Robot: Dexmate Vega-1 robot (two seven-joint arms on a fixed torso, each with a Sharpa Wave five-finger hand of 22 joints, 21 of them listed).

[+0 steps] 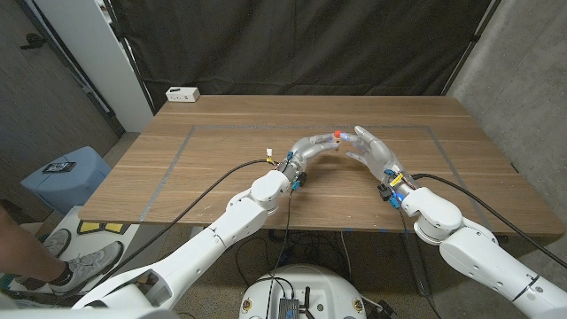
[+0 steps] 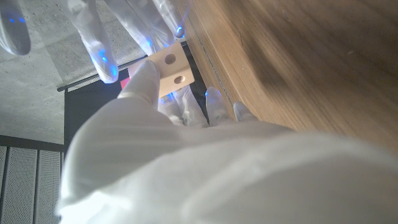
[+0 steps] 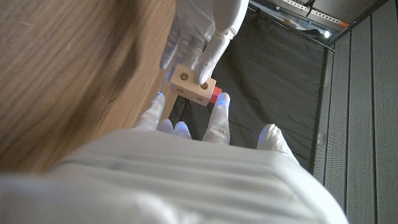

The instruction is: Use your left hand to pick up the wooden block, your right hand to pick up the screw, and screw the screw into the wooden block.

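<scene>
Above mid-table, our left hand (image 1: 312, 149) grips the wooden block (image 2: 171, 70) while our right hand (image 1: 372, 147) holds a fingertip close to the red-headed screw (image 3: 215, 94) against it; we judge the threading step underway, and next comes a steady twist with the block kept firm

White rounded arm shells, black cables along forearms. Blue/yellow connectors at wrists. Left hand (image 1: 312, 148) & right hand (image 1: 372, 147) in translucent whitish gloves; blue lights glowing thru fingertips (image 2: 106, 65).
</scene>
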